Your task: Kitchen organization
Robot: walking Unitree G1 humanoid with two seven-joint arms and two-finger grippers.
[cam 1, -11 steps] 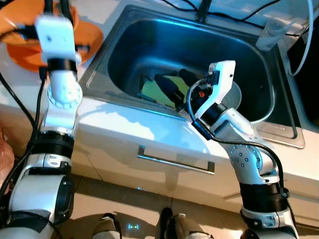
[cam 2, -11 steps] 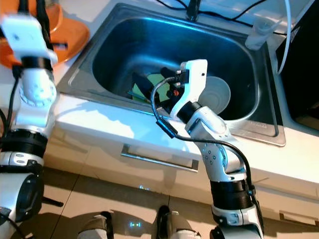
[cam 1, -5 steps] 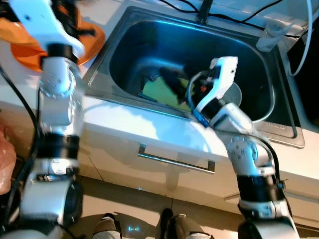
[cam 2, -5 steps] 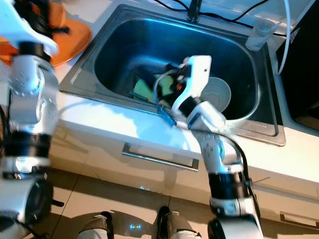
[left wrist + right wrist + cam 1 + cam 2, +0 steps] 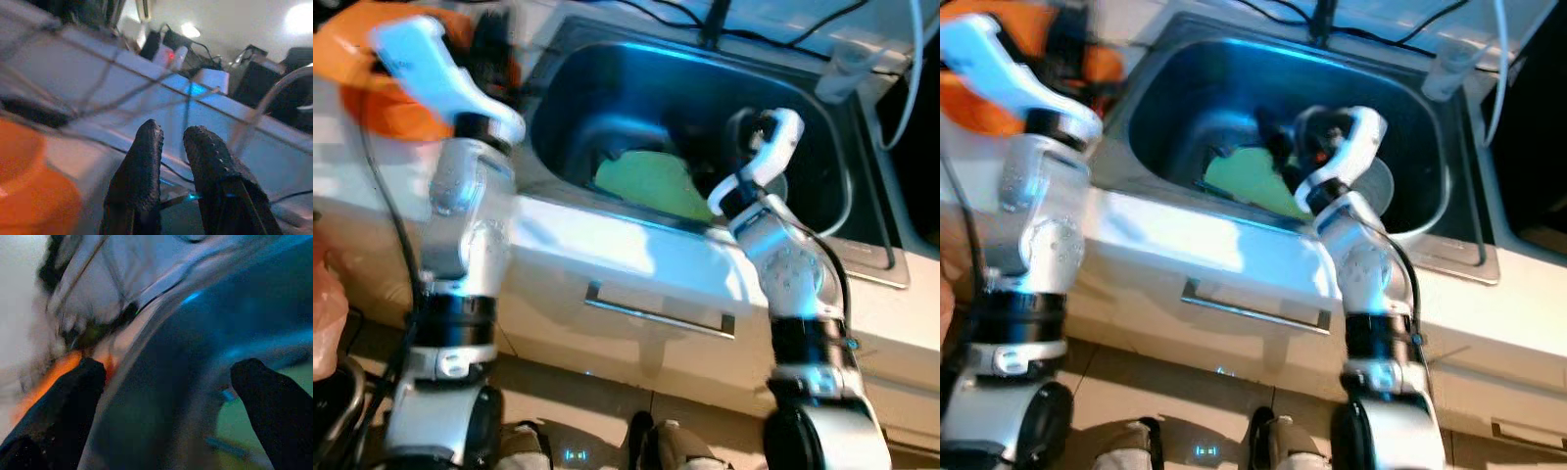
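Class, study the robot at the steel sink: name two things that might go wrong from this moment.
The open right gripper hangs inside the stainless steel sink above a yellow-green flat sheet; it may knock the basin wall. The left gripper, fingers nearly together, sits near the orange bowl and could bump it.

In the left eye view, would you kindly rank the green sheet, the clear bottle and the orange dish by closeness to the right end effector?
1. Green sheet, in the sink beside the right end effector.
2. Clear bottle, on the sink's back right corner.
3. Orange dish, on the counter left of the sink.
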